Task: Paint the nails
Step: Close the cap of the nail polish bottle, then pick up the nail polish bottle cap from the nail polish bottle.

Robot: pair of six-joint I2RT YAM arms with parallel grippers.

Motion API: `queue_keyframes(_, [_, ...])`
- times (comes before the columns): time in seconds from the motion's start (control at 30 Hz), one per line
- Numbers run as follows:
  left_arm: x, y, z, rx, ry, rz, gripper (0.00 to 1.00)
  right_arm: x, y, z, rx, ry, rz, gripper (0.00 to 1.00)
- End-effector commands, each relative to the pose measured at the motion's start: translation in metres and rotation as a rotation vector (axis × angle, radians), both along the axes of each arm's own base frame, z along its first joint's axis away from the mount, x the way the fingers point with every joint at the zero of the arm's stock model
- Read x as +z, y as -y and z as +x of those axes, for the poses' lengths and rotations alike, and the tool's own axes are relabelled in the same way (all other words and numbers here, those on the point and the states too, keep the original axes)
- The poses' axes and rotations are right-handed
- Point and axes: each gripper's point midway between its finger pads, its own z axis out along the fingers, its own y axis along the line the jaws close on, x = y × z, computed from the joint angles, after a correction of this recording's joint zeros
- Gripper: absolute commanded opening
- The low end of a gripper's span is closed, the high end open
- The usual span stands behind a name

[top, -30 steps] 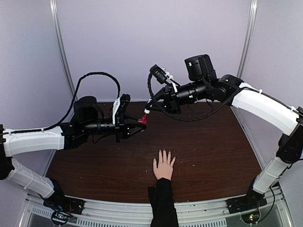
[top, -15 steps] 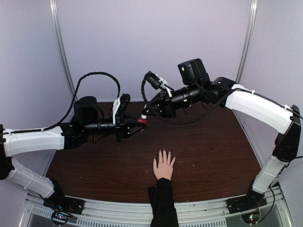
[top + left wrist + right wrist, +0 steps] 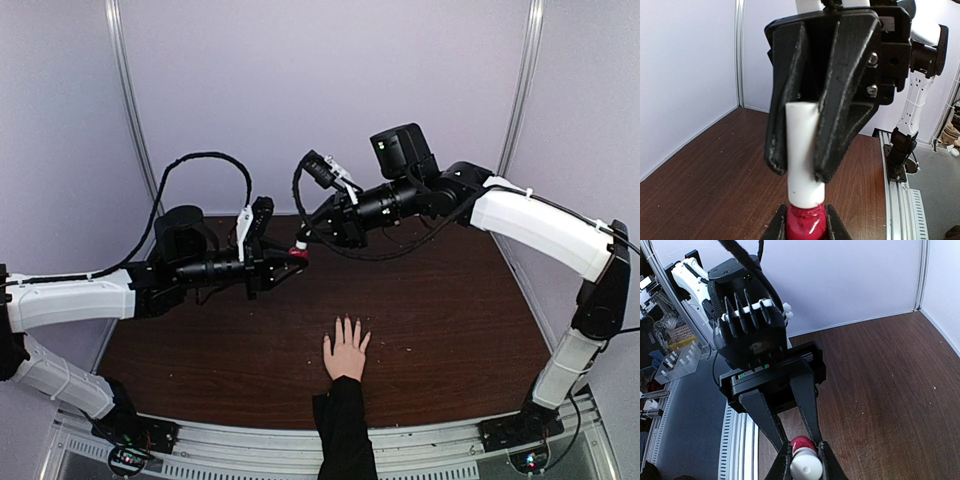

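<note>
The left gripper (image 3: 297, 258) was clamped on a red bottle (image 3: 806, 222). The right gripper (image 3: 311, 237), touching above it, gripped the white cap (image 3: 802, 150). The nails (image 3: 346, 321), too small to judge, lay well below both on a flat hand (image 3: 346, 352). Recapping seemed underway; next, letting go of the cap.
</note>
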Motion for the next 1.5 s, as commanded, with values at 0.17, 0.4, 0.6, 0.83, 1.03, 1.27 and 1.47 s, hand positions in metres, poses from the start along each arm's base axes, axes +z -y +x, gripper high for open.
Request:
queue_keyframes(0.17, [0.043,-0.006,-0.010,-0.022,0.105,-0.144,0.00,0.001,-0.005,-0.009,0.043,-0.018,0.006,0.05])
queue_keyframes(0.4, [0.045,-0.008,-0.009,-0.008,0.107,-0.143,0.00,-0.006,-0.005,-0.011,0.063,-0.022,-0.022,0.09])
queue_keyframes(0.6, [0.044,-0.008,-0.008,-0.001,0.113,-0.138,0.00,-0.006,-0.004,-0.010,0.063,-0.020,-0.033,0.20])
queue_keyframes(0.83, [0.042,-0.011,-0.003,0.032,0.117,-0.133,0.00,0.002,-0.002,-0.008,0.036,-0.006,-0.016,0.30])
queue_keyframes(1.03, [0.042,-0.013,0.000,0.056,0.121,-0.129,0.00,0.009,-0.002,-0.003,-0.004,-0.002,0.004,0.58])
queue_keyframes(1.27, [0.032,-0.019,0.018,0.164,0.114,-0.084,0.00,0.033,0.005,0.026,-0.225,-0.029,0.086,0.62])
queue_keyframes(1.47, [0.030,-0.019,0.022,0.180,0.117,-0.073,0.00,0.030,-0.001,0.035,-0.285,-0.116,0.103,0.60])
